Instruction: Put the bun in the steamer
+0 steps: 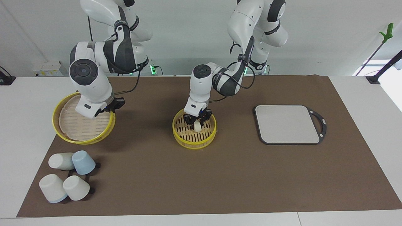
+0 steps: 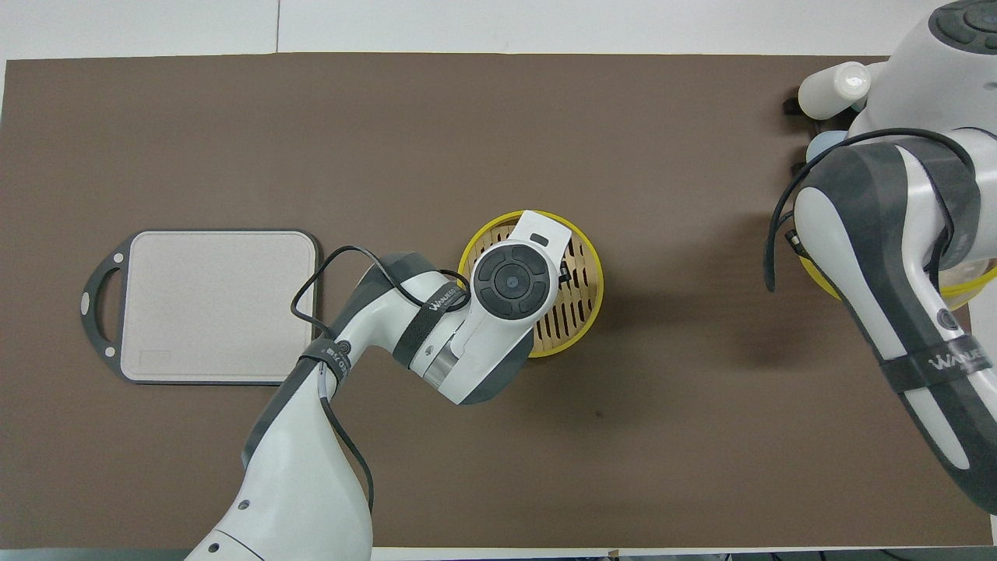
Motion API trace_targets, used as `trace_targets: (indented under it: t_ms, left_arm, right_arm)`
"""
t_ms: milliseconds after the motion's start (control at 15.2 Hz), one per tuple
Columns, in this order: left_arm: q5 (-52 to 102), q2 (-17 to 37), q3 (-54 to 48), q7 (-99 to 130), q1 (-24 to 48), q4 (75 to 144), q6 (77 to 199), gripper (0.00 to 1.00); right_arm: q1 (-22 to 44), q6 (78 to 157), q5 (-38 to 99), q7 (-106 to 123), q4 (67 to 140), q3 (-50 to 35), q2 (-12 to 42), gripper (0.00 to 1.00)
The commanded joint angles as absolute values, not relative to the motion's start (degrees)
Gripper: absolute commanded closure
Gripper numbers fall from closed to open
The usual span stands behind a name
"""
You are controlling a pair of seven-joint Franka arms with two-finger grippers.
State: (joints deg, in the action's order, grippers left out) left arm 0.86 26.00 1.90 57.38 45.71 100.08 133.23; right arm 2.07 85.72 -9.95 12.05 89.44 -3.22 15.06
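Note:
The bun (image 1: pixel 197 126) is a small cream-white piece between the fingers of my left gripper (image 1: pixel 197 123), which is opening. The gripper is letting it go low inside the open steamer (image 1: pixel 179 135), a round yellow-rimmed bamboo basket in the middle of the mat. In the overhead view the left hand covers the bun and much of the steamer (image 2: pixel 580 312). My right gripper (image 1: pixel 115 104) is shut on the rim of the yellow-rimmed lid (image 1: pixel 82 125). It holds the lid tilted above the right arm's end of the table.
A grey rectangular board (image 1: pixel 287 124) with a dark handle lies toward the left arm's end (image 2: pixel 218 304). Several upturned white and pale blue cups (image 1: pixel 67 175) stand at the right arm's end, farther from the robots than the lid.

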Motion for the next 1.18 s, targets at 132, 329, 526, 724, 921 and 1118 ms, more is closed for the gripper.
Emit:
trace_targets:
  t_ms: [132, 329, 526, 724, 921, 1118]
  left_arm:
    - [-0.1, 16.5, 2.4, 56.6, 40.5, 101.1, 123.6, 0.0]
    - [1.1, 9.9, 2.4, 48.0, 33.5, 99.5, 111.9, 0.0]
    - [1.2, 4.3, 2.8, 34.8, 24.1, 98.0, 101.9, 0.0]
    - [0.9, -0.7, 3.2, 18.3, 14.5, 98.0, 94.7, 0.0]
    - [0.7, -4.4, 3.2, 7.7, 8.8, 98.0, 90.3, 0.0]
    - [0.4, -6.3, 3.3, 7.5, 8.1, 98.2, 87.2, 0.0]
  right_arm:
    - [0.9, 87.3, -9.3, 12.4, 91.1, -3.8, 13.2, 1.0]
    - [2.1, 90.5, -1.4, 8.4, 91.1, -4.0, 13.1, 1.0]
    - [12.3, 99.9, 0.4, -8.7, 91.2, -4.7, 13.9, 1.0]
    - [24.7, 108.1, 0.4, -27.5, 90.5, -4.7, 17.5, 1.0]
    - [29.9, 112.8, 0.2, -33.1, 90.2, -4.5, 21.2, 1.0]
    - [33.2, 117.4, -0.7, -39.4, 90.3, -4.5, 23.6, 1.0]
